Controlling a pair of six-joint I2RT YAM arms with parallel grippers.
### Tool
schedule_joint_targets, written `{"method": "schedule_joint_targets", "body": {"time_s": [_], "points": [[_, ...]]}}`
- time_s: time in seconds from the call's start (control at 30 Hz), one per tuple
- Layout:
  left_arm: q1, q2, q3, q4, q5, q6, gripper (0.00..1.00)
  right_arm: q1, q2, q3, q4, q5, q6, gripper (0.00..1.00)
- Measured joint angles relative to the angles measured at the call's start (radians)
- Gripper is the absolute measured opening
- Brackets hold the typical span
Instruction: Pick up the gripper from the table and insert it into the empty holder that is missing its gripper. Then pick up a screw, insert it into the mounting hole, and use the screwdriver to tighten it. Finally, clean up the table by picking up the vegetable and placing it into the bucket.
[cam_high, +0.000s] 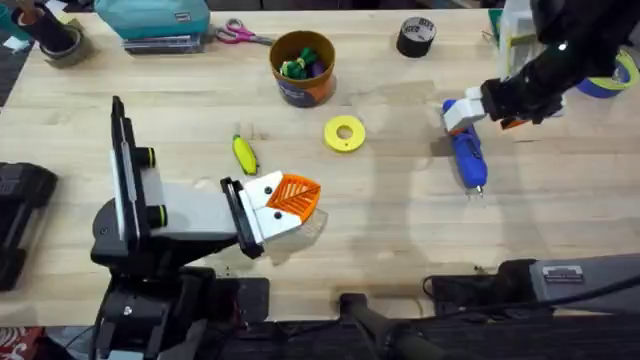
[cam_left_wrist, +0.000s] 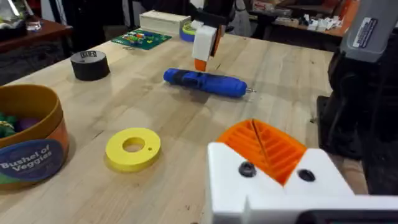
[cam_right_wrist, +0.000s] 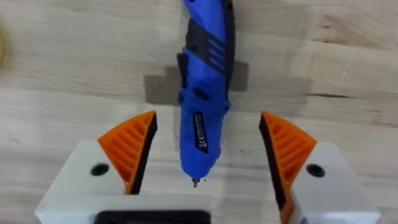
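The blue screwdriver (cam_high: 466, 155) (cam_left_wrist: 205, 82) (cam_right_wrist: 204, 93) lies on the table at the right, its bit toward the front edge. My right gripper (cam_high: 470, 112) (cam_left_wrist: 204, 43) (cam_right_wrist: 205, 152) hangs open over its rear end, one orange-padded finger on each side of the barrel. Near the middle my left gripper (cam_high: 285, 200) (cam_left_wrist: 264, 146) is shut, orange pads pressed together with nothing between them. The yellow vegetable (cam_high: 244, 153) with a green end lies just beyond it. The orange bucket (cam_high: 302, 67) (cam_left_wrist: 34, 155) stands at the back, toy vegetables inside. The loose gripper, the holder and a screw are out of view.
A yellow tape ring (cam_high: 344, 133) (cam_left_wrist: 132, 147) lies between the bucket and the screwdriver. A black tape roll (cam_high: 416, 36) (cam_left_wrist: 89, 64) sits at the back right. Scissors (cam_high: 240, 35) and a teal box (cam_high: 150, 20) are at the back left.
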Motion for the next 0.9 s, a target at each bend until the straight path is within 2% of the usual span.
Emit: {"method": "schedule_joint_targets", "body": {"time_s": [0.2,0.47,0.73,0.9], "points": [[0.0,0.0,0.0,0.0,0.0,0.0,0.004,0.008,0.0,-0.047,0.033,-0.005,0.008,0.997],[0.0,0.0,0.0,0.0,0.0,0.0,0.004,0.013,0.0,-0.124,0.169,-0.005,-0.003,0.998],[0.0,0.0,0.0,0.0,0.0,0.0,0.004,0.015,0.003,-0.132,0.263,0.01,-0.016,0.998],[0.0,0.0,0.0,0.0,0.0,0.0,0.004,0.015,0.077,-0.132,0.31,0.016,-0.018,0.997]]}}
